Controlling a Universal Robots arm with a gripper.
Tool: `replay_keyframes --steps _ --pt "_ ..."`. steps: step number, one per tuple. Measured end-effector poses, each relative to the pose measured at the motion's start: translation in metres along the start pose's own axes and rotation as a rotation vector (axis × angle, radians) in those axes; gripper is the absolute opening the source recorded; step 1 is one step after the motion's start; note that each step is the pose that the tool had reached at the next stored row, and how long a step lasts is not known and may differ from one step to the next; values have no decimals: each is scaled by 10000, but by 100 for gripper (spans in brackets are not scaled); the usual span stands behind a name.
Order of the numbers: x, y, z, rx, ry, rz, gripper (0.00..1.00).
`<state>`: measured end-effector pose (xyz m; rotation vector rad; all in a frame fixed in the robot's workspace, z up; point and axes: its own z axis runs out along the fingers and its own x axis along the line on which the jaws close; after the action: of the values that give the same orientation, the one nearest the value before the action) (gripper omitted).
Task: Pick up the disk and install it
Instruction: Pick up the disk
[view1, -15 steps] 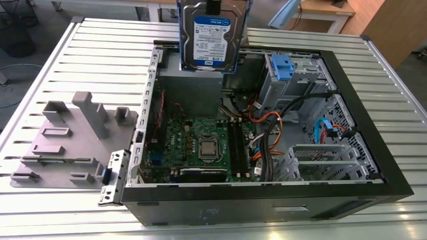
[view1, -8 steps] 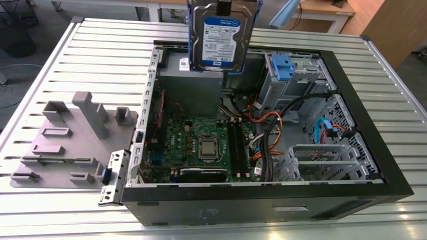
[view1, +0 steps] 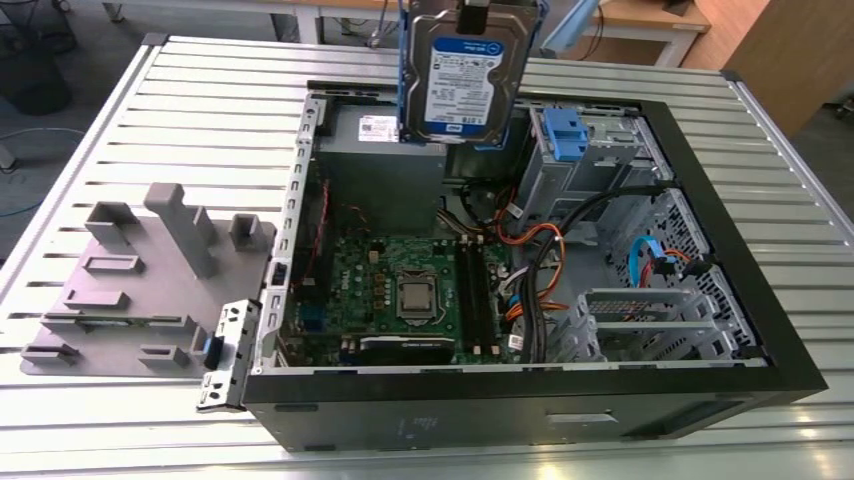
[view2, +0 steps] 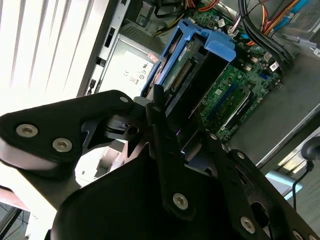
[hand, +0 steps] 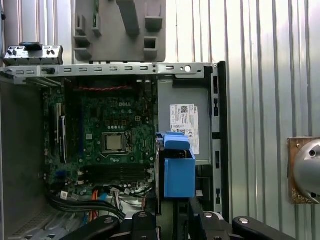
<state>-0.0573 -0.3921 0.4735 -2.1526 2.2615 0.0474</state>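
I see gripper jaws pinching disk, upright, top centre of exterior view, above open case

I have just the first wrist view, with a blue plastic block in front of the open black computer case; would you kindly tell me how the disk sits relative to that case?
Observer: In the exterior view the disk, a flat silver-metal hard drive with a white-and-blue label in a blue plastic bracket, hangs upright, lifted clear of the black case, label facing the camera.
Operator: Thank you; is any other blue carrier present?
Observer: Yes, a second blue plastic carrier sits in the grey metal drive cage inside the case, to the exterior view's right of the disk.
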Motion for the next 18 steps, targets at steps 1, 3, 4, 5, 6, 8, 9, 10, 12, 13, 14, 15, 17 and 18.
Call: replay_keyframes --steps 1,3,4,5,6,8,9,10,12,13,14,15,17,18 --pt "-2 -24 1 0 -1 0 35" --pt "-4 -66 3 1 -1 -1 35" --pt "-6 -88 4 0 -1 -1 35" --pt "-7 -108 5 1 -1 -1 35" --pt "-8 -125 5 0 -1 0 35" --pt "-9 -158 6 0 0 0 35" --pt "-10 -174 7 0 -1 0 35" --pt "-11 -188 8 0 -1 -1 35" --pt "-12 -213 9 0 -1 -1 35" --pt "-13 -227 10 0 -1 -1 35" --pt "-13 -239 11 0 -1 0 35" --pt "-14 -250 12 0 -2 -1 35" --pt "-14 -255 12 0 -1 0 35" --pt "-14 -255 12 0 0 1 35"
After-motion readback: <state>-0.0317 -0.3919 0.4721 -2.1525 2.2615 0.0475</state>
